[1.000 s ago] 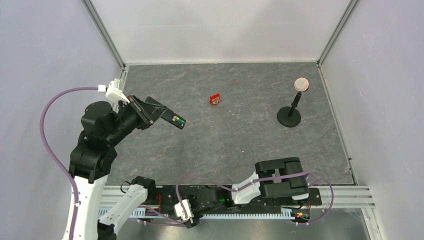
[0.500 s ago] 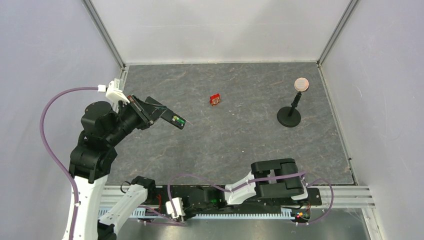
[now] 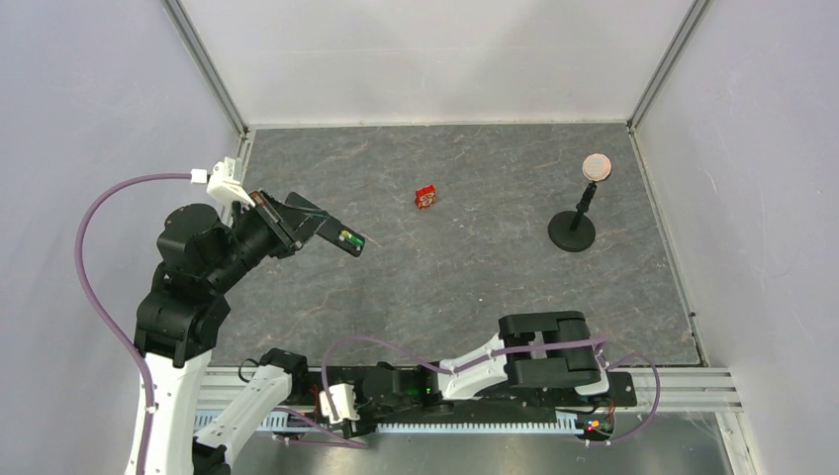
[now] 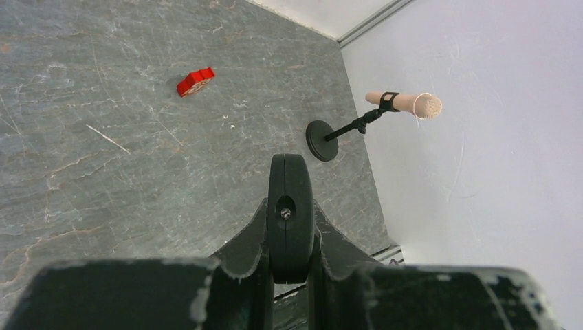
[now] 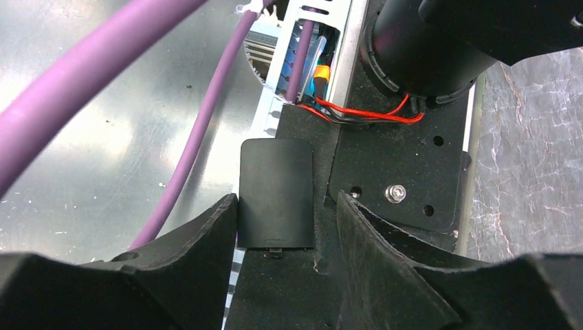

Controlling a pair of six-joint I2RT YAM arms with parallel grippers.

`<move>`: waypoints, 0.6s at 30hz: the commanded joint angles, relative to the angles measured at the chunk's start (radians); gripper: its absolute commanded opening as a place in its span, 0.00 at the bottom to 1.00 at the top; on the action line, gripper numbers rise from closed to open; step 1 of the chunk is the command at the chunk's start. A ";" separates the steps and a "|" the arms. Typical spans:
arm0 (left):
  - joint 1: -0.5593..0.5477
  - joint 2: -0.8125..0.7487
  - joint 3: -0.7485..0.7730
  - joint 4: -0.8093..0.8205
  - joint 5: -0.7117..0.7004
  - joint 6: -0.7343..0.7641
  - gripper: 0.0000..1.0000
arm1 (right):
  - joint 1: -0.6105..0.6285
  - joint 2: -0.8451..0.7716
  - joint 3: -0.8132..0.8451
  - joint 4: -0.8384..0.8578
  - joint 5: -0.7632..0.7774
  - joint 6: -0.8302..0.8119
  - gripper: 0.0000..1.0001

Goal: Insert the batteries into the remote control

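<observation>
- Over the left side of the table [image 3: 475,287], the left gripper [image 4: 289,237] is clamped on the remote control [image 3: 331,231] and holds it clear of the surface. A green battery [image 3: 347,237] shows near the remote's far end.
- Down by the arm bases, the right gripper [image 5: 285,199] has its fingers spread, with a flat black panel [image 5: 275,185] lying between them.
- A small red box [image 3: 426,197] and a black stand [image 3: 573,230] sit well apart on the table.

Overhead and left-wrist views share the stand [image 3: 572,234].
</observation>
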 commanded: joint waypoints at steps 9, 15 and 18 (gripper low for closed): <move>0.000 -0.021 0.008 0.010 0.005 0.042 0.02 | -0.023 0.112 0.122 -0.360 -0.191 -0.008 0.54; 0.000 -0.032 0.000 0.010 -0.002 0.041 0.02 | -0.022 0.138 0.155 -0.433 -0.185 -0.016 0.44; 0.000 -0.036 -0.006 0.010 -0.003 0.041 0.02 | -0.023 0.130 0.142 -0.444 -0.155 -0.023 0.39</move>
